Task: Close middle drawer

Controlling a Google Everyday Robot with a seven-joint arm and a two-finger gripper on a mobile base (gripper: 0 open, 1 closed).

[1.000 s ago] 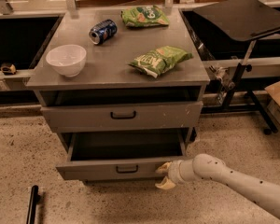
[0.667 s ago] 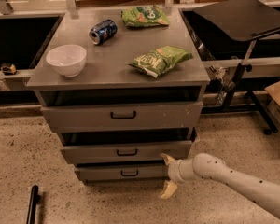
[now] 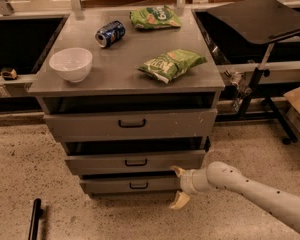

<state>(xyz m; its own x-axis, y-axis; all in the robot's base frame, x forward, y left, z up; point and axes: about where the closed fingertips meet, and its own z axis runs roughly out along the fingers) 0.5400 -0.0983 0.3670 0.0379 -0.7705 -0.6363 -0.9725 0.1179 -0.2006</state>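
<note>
The middle drawer (image 3: 135,161) is the second of three grey fronts in the metal cabinet, with a small black pull handle (image 3: 136,162). It sits pushed in, its front a little forward of the cabinet, with a dark gap above it. My gripper (image 3: 179,186) is at the drawer's lower right corner, on a white arm (image 3: 250,191) coming in from the right. Its tan fingers are spread open and hold nothing. The upper fingertip (image 3: 177,171) is against or just below the front's right end. The lower fingertip (image 3: 179,200) hangs below the bottom drawer (image 3: 132,185).
The top drawer (image 3: 130,124) is the taller front above. On the cabinet top are a white bowl (image 3: 70,63), a blue can (image 3: 110,33) and two green chip bags (image 3: 171,64) (image 3: 155,17). A black stand (image 3: 262,19) is at the right, a black bar (image 3: 34,219) on the floor at the left.
The middle drawer was pulled far out a second ago and has slid in to nearly flush. My gripper has stayed in about the same place.
</note>
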